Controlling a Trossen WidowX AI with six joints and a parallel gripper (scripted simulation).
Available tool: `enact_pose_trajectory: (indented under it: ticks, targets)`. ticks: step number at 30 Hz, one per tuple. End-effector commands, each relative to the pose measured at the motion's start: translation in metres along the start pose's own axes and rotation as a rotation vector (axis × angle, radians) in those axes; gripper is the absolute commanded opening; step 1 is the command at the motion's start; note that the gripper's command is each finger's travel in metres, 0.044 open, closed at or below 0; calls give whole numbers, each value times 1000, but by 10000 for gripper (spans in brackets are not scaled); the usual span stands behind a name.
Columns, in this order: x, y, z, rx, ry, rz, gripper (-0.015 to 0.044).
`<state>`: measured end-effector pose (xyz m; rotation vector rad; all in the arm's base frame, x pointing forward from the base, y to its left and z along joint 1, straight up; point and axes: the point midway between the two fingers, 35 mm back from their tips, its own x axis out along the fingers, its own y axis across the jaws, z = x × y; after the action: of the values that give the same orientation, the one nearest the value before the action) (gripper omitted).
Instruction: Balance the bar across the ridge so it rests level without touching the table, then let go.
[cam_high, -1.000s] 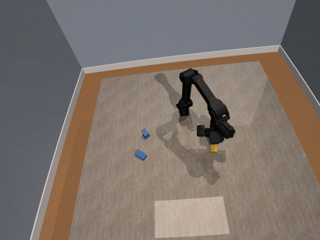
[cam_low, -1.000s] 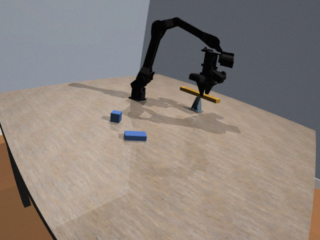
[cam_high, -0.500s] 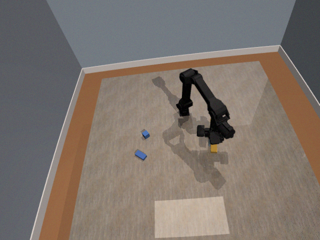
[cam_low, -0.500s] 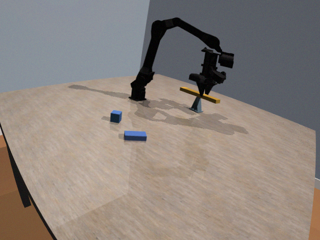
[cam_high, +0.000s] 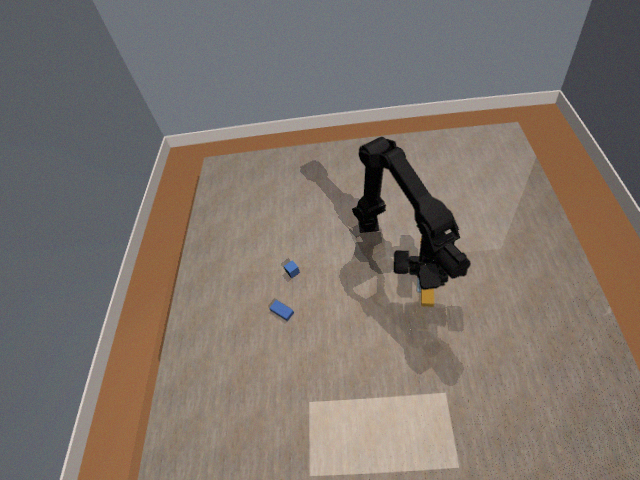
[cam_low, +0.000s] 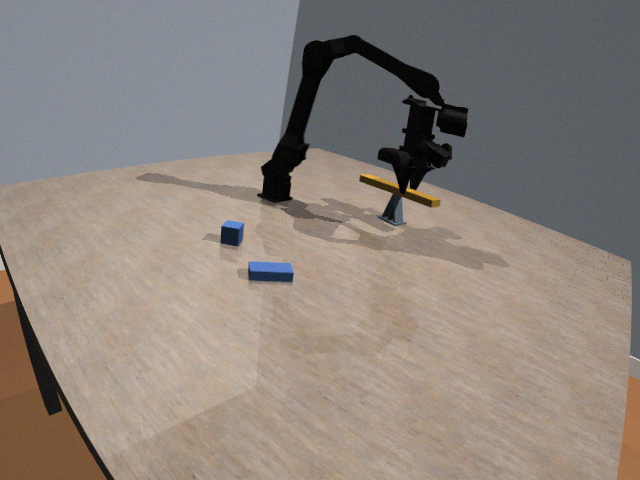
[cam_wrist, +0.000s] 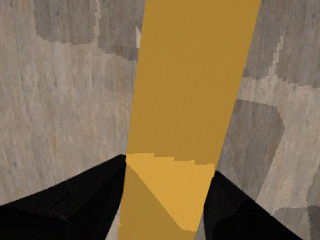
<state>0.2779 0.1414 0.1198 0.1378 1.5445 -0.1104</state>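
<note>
On the broad, wood-grained table (cam_high: 232, 361) (cam_low: 206, 330), the jointed black arm (cam_high: 413, 186) (cam_low: 305, 98) reaches over the ridge. Its black gripper (cam_high: 430, 289) (cam_low: 408, 190) (cam_wrist: 167, 172) is partly open, fingers clamped on the long yellow bar (cam_high: 427, 297) (cam_low: 373, 181) (cam_wrist: 185, 90). The bar lies across the grey-blue wedge-shaped ridge (cam_low: 395, 209), clear of the table (whether they touch, I can't tell). A blue oblong block (cam_high: 281, 310) (cam_low: 270, 271) lies near a smaller blue cube (cam_high: 292, 268) (cam_low: 232, 233).

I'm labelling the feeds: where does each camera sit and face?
Top: high up, looking steeply down at the table; whole arm.
Exterior: beside the table, looking slantwise down across it; whole arm.
Wrist: by the gripper, looking past its fingertips along the yellow bar.
Top and exterior share both blue blocks.
</note>
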Motion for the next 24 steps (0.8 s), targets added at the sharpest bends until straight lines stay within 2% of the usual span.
enact_pose_trajectory:
  ticks: [1, 24]
  targets:
    - [1, 0, 0, 3, -1, -3, 0]
    - [3, -1, 0, 3, -1, -3, 0]
